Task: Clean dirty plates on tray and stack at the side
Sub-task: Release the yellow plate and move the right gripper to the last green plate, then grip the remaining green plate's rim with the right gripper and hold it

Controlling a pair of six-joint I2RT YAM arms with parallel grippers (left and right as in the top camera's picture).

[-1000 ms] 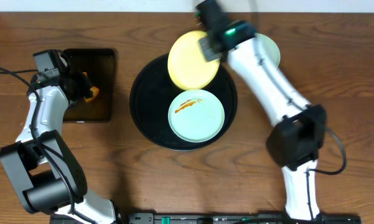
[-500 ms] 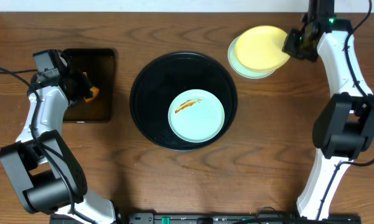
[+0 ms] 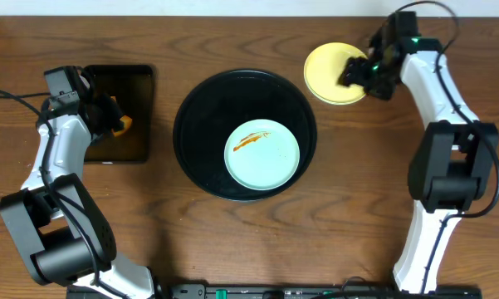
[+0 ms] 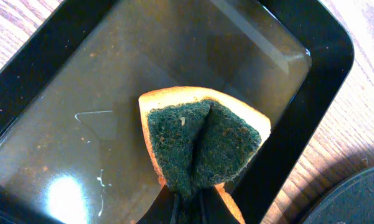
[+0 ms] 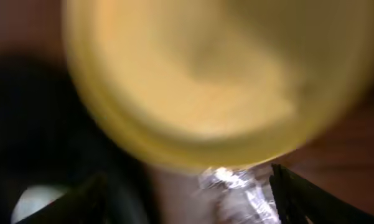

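Note:
One pale mint-green plate [image 3: 262, 154] with an orange-brown streak lies in the round black tray [image 3: 191, 108]. The pale yellow plate [image 3: 330, 73] lies on the table to the right of the tray, blurred in the right wrist view [image 5: 205, 81]. My right gripper [image 3: 359, 73] hovers over its right edge, open, its fingers [image 5: 299, 193] spread wide with nothing between them. My left gripper [image 3: 116, 124] is shut on an orange sponge with a green scrub face [image 4: 202, 143], held over the rectangular tray.
A small rectangular black tray [image 4: 323, 50] with brownish liquid stands at the left [image 3: 141, 79]. The round tray's rim [image 4: 355, 199] shows at the lower right of the left wrist view. Bare wooden table surrounds both trays.
My right arm carried the yellow plate from the round tray to the table at the right, set it on a mint-green plate there and opened. The left arm has not moved.

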